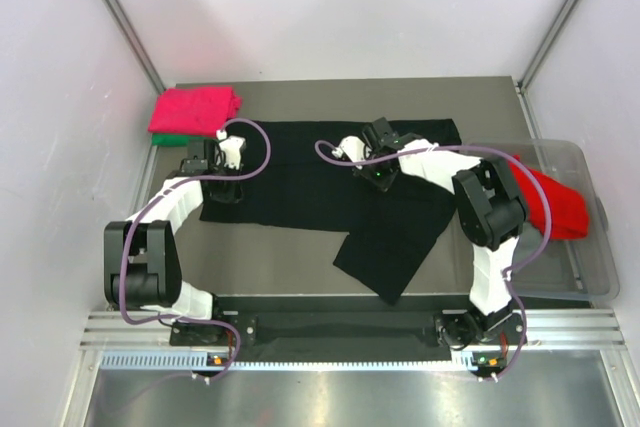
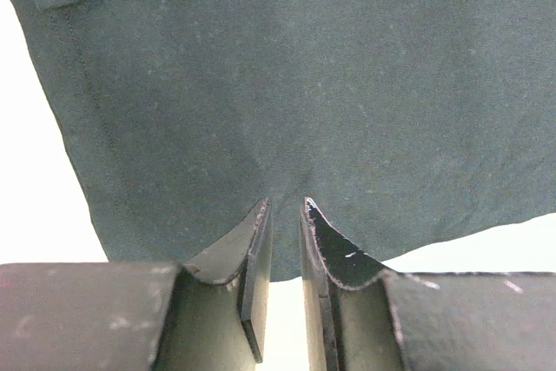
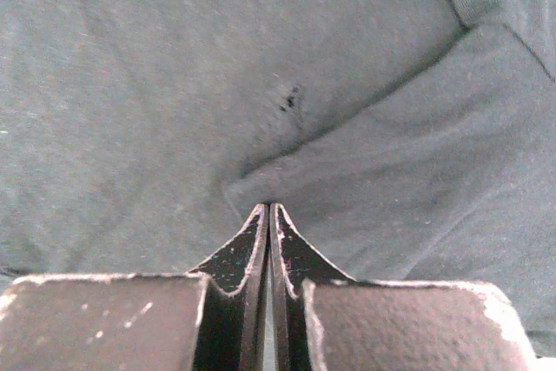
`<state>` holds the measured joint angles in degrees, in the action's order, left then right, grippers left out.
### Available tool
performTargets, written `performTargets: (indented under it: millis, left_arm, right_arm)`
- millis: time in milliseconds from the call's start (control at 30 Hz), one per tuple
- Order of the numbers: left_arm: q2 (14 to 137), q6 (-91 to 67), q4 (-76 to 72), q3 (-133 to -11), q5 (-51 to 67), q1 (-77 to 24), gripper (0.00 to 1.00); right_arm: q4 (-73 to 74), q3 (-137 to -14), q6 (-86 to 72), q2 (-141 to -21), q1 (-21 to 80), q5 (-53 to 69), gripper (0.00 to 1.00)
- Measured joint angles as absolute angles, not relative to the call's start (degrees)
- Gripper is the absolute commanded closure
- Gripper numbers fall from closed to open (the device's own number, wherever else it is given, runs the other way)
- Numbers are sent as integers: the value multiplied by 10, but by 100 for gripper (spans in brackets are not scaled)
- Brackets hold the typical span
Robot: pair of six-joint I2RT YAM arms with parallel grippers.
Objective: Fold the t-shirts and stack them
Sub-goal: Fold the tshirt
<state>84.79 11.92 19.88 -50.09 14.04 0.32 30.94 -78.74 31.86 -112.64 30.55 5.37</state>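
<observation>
Table (image 1: 270,259): black shirt (image 1: 300,177) spread.
My left gripper (image 2: 285,208): barely parted, hold unclear.
My right gripper (image 3: 269,210): clenched, tips on shirt.

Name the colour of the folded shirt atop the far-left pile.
Pink-red folded cloth t-shirt; clearest in the top external view.

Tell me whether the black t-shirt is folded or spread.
Mostly spread: the black t-shirt lies flat across the table, with one end trailing crookedly toward the near edge. No neat fold shows.
</observation>
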Motion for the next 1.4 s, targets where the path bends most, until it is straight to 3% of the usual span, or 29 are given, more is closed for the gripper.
performTargets:
  millis: [33, 100, 167, 833, 900, 1067, 1400]
  left_arm:
    - [848, 119, 199, -501, 140, 3, 76]
    - [848, 119, 197, -501, 140, 3, 76]
    - [848, 119, 197, -501, 140, 3, 76]
    - [848, 119, 197, -501, 136, 3, 76]
    - [848, 119, 197, -501, 136, 3, 76]
    - [848, 119, 197, -501, 136, 3, 76]
    - [848, 119, 197, -501, 136, 3, 76]
  right_arm:
    - [309, -787, 318, -1125, 308, 53, 100]
    - [310, -787, 315, -1122, 315, 52, 85]
    - [310, -787, 309, -1119, 322, 50, 80]
    - [317, -816, 287, -1141, 327, 44, 74]
    - [319, -819, 284, -1142, 327, 44, 78]
    - [323, -819, 283, -1146, 329, 41, 99]
    - [323, -818, 283, -1141, 346, 16, 100]
